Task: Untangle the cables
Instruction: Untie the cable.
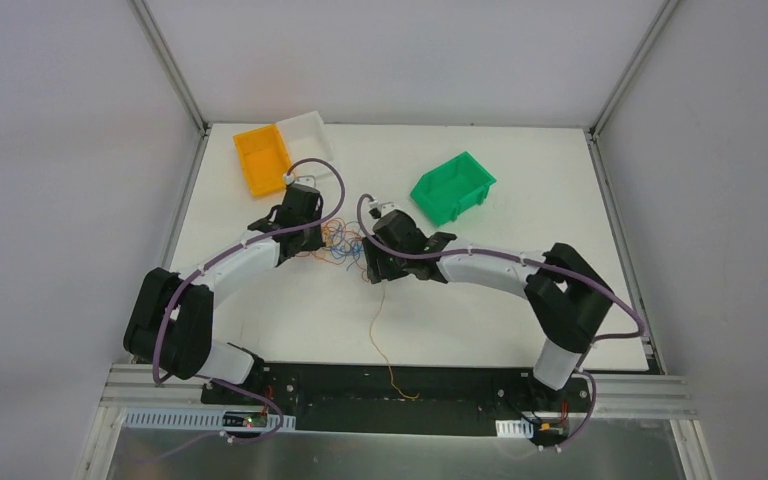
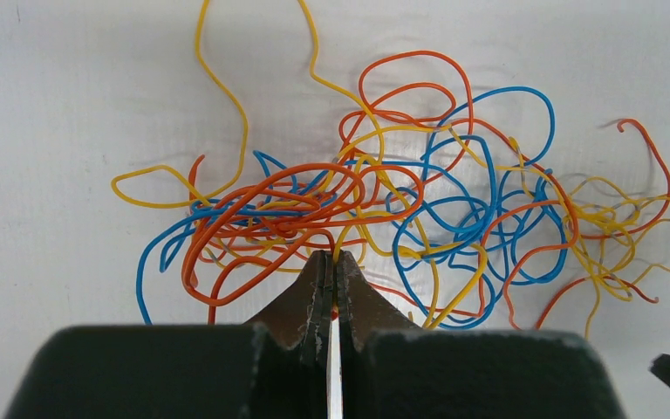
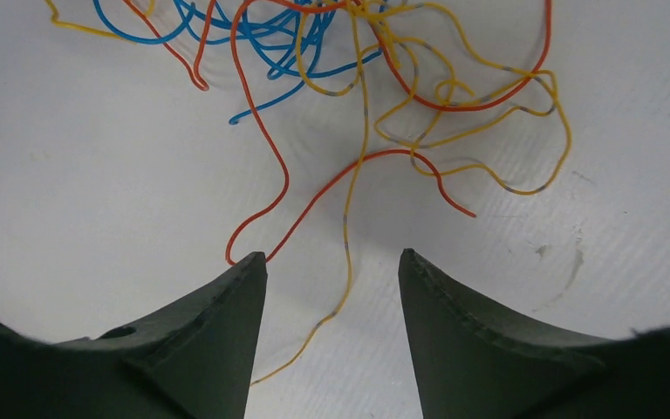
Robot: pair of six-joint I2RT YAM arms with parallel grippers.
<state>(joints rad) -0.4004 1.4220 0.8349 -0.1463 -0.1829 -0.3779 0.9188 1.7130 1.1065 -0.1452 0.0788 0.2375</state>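
Note:
The cables (image 1: 343, 243) lie as a loose tangle of thin orange, blue and yellow strands on the white table, between my two grippers. In the left wrist view the tangle (image 2: 375, 209) fills the middle. My left gripper (image 2: 332, 255) is at its near edge, jaws pressed together with a yellow strand pinched at the tips. In the right wrist view my right gripper (image 3: 331, 255) stands open low over the table. A single yellow strand (image 3: 349, 262) runs between its fingers, touching neither. A red loop (image 3: 253, 236) ends by the left fingertip. From above, the left gripper (image 1: 318, 241) and the right gripper (image 1: 373, 266) flank the tangle.
An orange bin (image 1: 260, 160) and a white bin (image 1: 305, 132) stand at the back left, and a green bin (image 1: 452, 187) at the back right. One long yellow strand (image 1: 380, 335) trails from the tangle toward the near edge.

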